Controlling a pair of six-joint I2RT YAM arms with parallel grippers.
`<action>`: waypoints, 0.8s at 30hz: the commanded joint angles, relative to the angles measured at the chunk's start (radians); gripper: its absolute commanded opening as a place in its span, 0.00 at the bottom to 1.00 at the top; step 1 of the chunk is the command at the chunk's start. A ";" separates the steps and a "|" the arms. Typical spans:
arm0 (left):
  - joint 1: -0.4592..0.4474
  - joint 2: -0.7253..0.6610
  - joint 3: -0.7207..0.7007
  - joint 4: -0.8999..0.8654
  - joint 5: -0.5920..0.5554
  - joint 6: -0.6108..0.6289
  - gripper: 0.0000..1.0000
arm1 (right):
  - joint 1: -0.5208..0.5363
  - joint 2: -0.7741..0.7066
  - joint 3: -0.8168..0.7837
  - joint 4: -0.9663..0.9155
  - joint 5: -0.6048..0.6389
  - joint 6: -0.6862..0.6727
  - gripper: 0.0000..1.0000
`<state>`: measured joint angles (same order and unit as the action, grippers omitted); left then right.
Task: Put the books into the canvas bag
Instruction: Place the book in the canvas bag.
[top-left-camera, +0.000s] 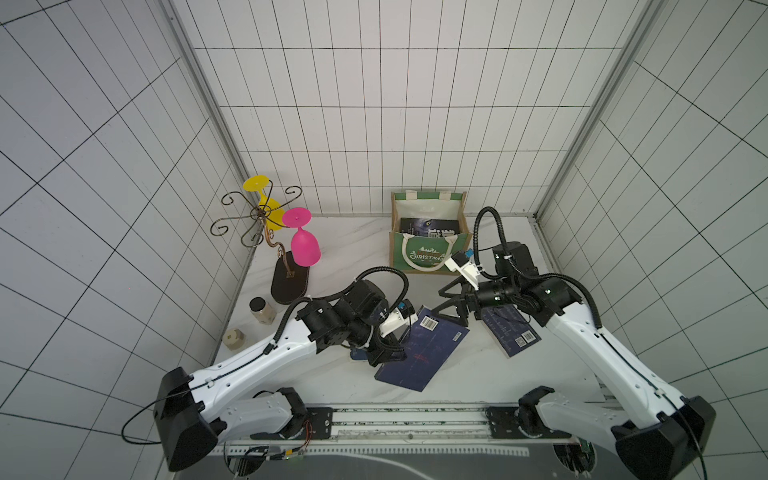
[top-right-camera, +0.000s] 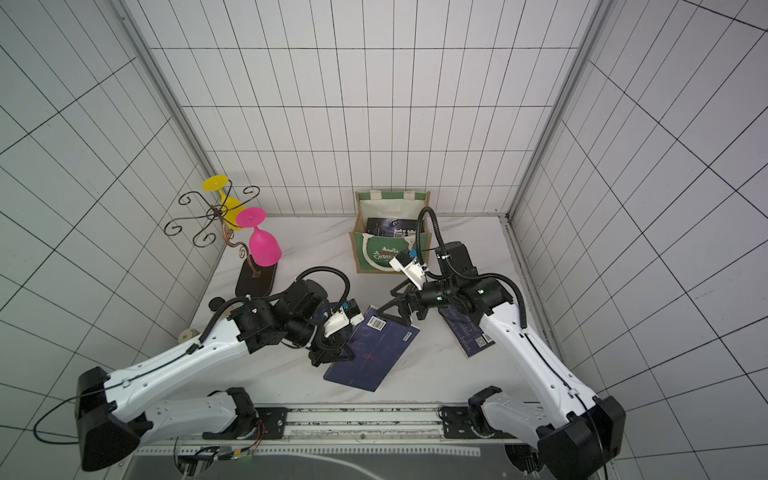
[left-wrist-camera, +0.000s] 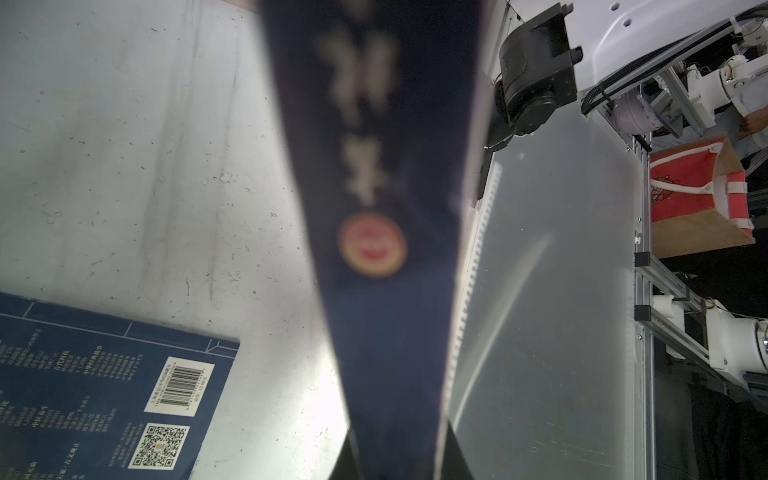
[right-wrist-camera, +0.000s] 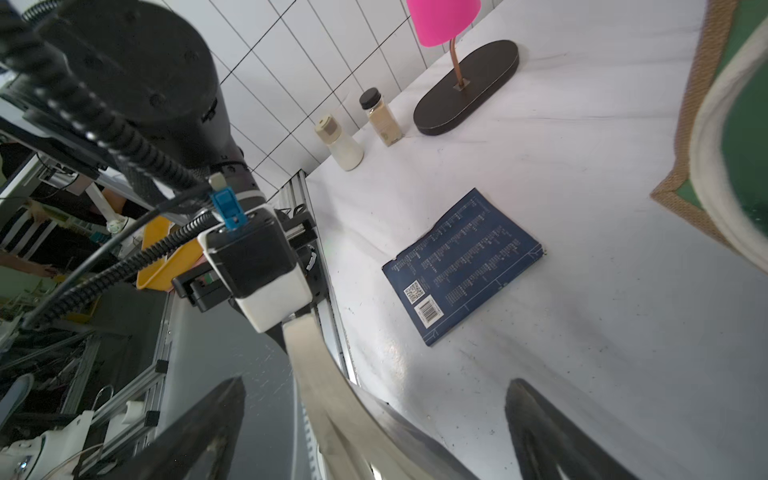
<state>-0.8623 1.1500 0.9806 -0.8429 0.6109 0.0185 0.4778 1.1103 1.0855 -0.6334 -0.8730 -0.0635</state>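
Though hidden overhead, emblem (left-wrist-camera: 372, 245) on book (left-wrist-camera: 386, 353).

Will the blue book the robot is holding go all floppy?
Probably only a little: the book, pinched at one edge by the left gripper, looks flat. It seems thin, so likely light. Its smooth cover might slip.

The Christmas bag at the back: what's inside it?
Inside the bag, one dark book shows against the white lining. Anything beneath that book, and the bag's floor, is covered from view.
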 joint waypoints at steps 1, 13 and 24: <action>-0.003 -0.040 0.043 0.051 0.028 0.052 0.00 | 0.030 -0.073 0.000 -0.050 -0.010 -0.052 0.97; -0.003 -0.093 0.043 0.097 0.117 0.054 0.00 | 0.076 -0.077 -0.063 -0.047 0.094 -0.035 0.92; 0.076 -0.149 0.021 0.167 0.025 -0.026 0.00 | 0.094 -0.048 -0.029 -0.072 0.057 -0.062 0.03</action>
<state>-0.8234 1.0531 0.9775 -0.8387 0.6151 0.0002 0.5632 1.0508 1.0641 -0.6655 -0.8242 -0.0910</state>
